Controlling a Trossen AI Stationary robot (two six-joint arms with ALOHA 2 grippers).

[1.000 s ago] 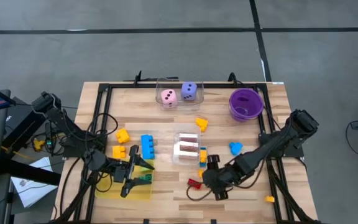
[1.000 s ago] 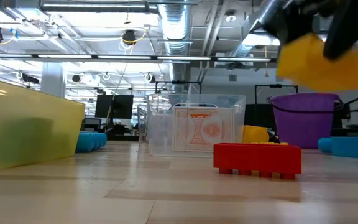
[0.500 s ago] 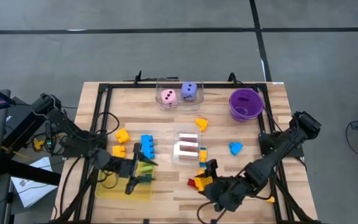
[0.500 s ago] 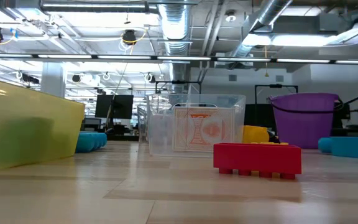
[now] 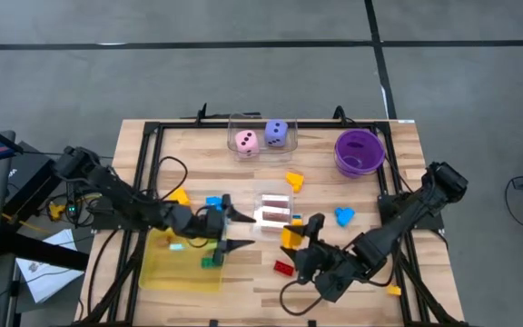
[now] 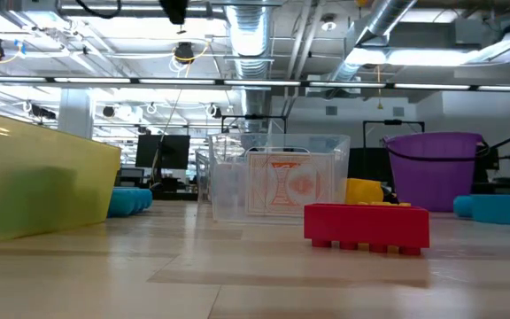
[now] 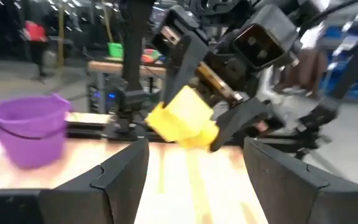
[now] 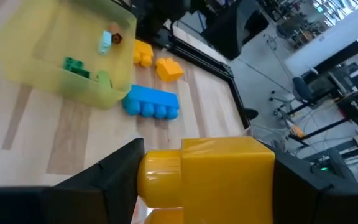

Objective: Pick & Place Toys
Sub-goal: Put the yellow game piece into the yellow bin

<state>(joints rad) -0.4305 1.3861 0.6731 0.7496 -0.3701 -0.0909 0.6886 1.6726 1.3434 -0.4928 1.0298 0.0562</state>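
Observation:
My right gripper [image 5: 298, 238] hangs above the table's middle, just in front of the clear card box [image 5: 275, 211], and is shut on a yellow brick [image 8: 210, 171]. Facing it from the left is my left gripper [image 5: 236, 229], open and empty, its fingers [image 7: 123, 180] framing the brick [image 7: 182, 118]. A red brick [image 5: 284, 266] lies flat on the table below the right gripper. On the left, the yellow tray [image 5: 166, 272] has small green pieces [image 5: 209, 262] in it. A blue brick [image 8: 153, 102] and yellow pieces [image 8: 168, 68] lie beyond the tray. My right gripper pinches the yellow brick by two opposite sides [image 8: 266, 168] between its two fingers [image 8: 120, 168]. The fingers slant down from the table's right. The brick is lifted clear of the table.
A clear box with a pink and a purple die [image 5: 261, 138] stands at the far edge, with the purple bowl [image 5: 360, 150] to its right. A yellow piece [image 5: 294, 180], a blue piece [image 5: 344, 216] and a small yellow piece [image 5: 394, 291] lie on the right half.
My left gripper has swung from above the yellow tray toward the table's right, rolling as it went, and now faces the right gripper. My right gripper has risen with the yellow brick and turned, carrying it up out of the low view.

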